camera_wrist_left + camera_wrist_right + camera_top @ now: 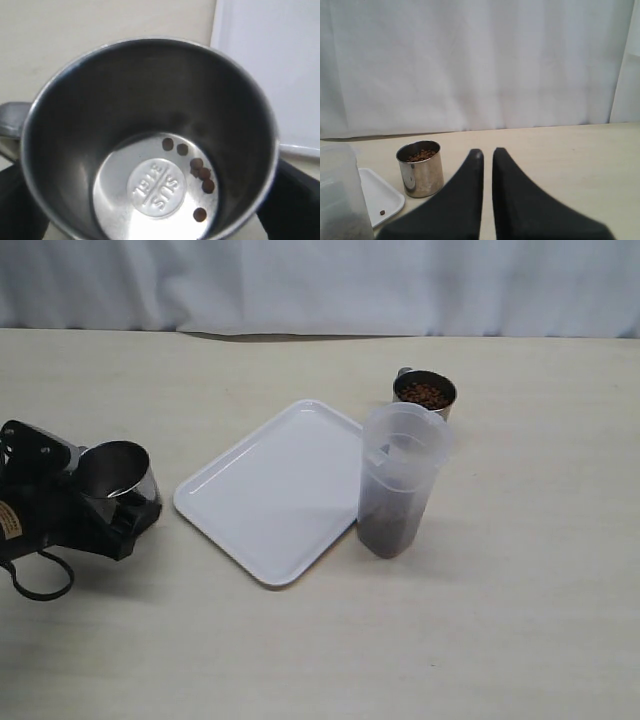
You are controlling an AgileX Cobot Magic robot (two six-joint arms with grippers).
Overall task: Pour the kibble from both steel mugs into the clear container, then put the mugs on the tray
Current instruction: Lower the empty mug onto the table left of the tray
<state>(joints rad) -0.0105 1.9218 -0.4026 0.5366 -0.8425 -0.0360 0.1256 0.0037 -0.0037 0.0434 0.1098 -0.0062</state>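
One steel mug (115, 472) stands left of the tray (270, 490), between the jaws of my left gripper (105, 502). In the left wrist view the mug (150, 90) holds only several kibble pellets (202, 174). A sliver of table shows between its wall and one black finger (297, 200), so the jaws stand open around it. The other steel mug (425, 393), full of kibble (421, 155), sits behind the clear container (400, 480), which has kibble (390, 525) in its lower part. My right gripper (487, 152) is shut and empty, and is out of the exterior view.
A white curtain (320, 280) hangs along the table's far edge. A black cable loop (40, 580) trails from the left arm. One loose pellet (382, 212) lies on the tray's corner near the full mug (420, 169).
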